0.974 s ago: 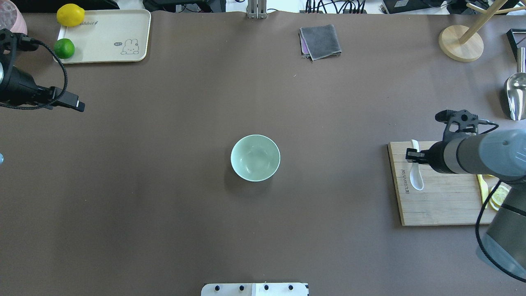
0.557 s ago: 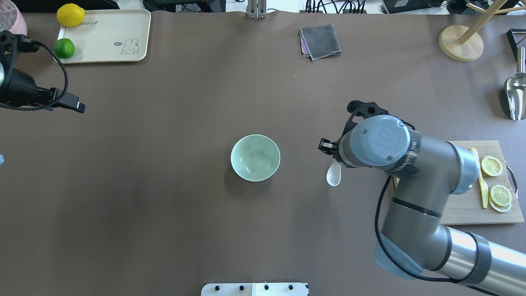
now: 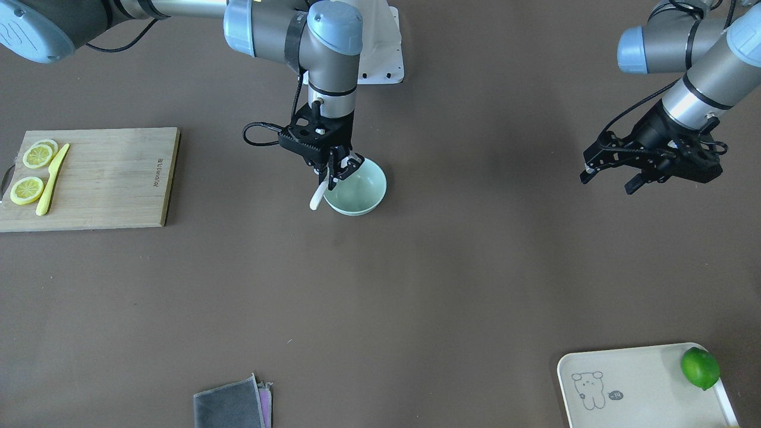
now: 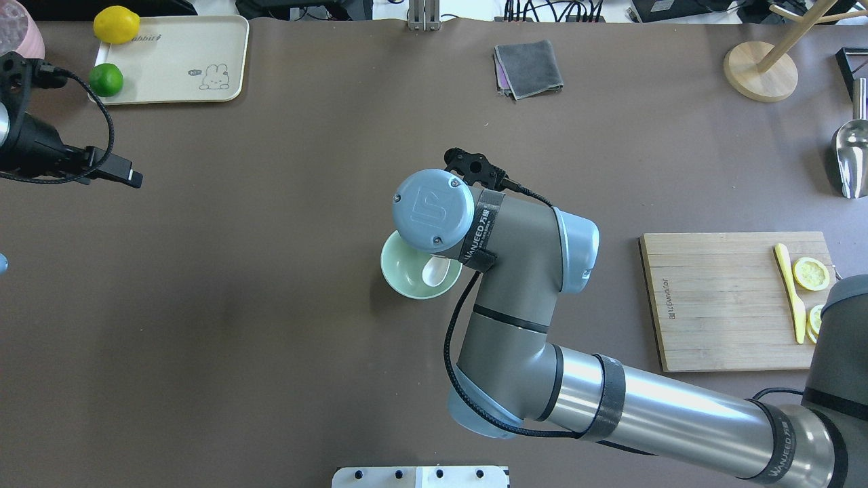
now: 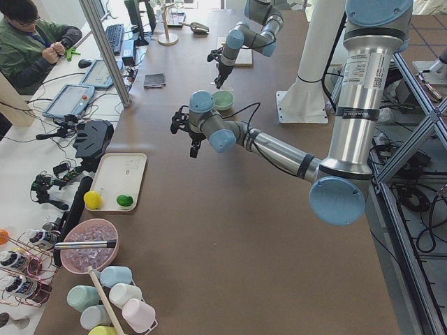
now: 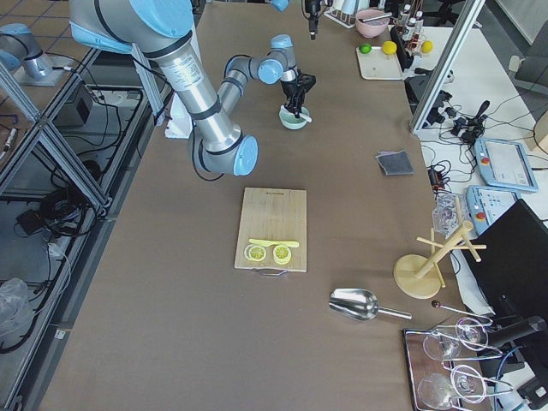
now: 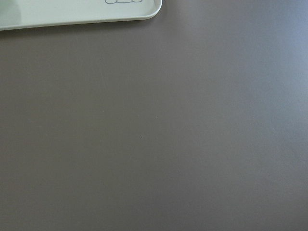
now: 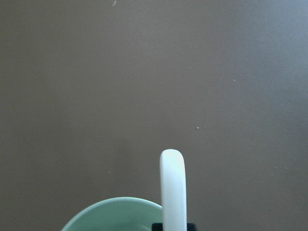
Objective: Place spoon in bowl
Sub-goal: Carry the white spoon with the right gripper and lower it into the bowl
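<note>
Jaws of the right gripper [image 3: 335,171] are closed on the handle of the small glossy white soup spoon [image 4: 435,271], its deep oval scoop held over the round pale mint-green bowl [image 4: 399,270]; jaws of the left gripper [image 3: 607,180] are spread, empty.

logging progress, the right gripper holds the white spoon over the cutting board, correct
Wrong spot: the right gripper holds the spoon over the bowl, as the overhead exterior view shows.
</note>
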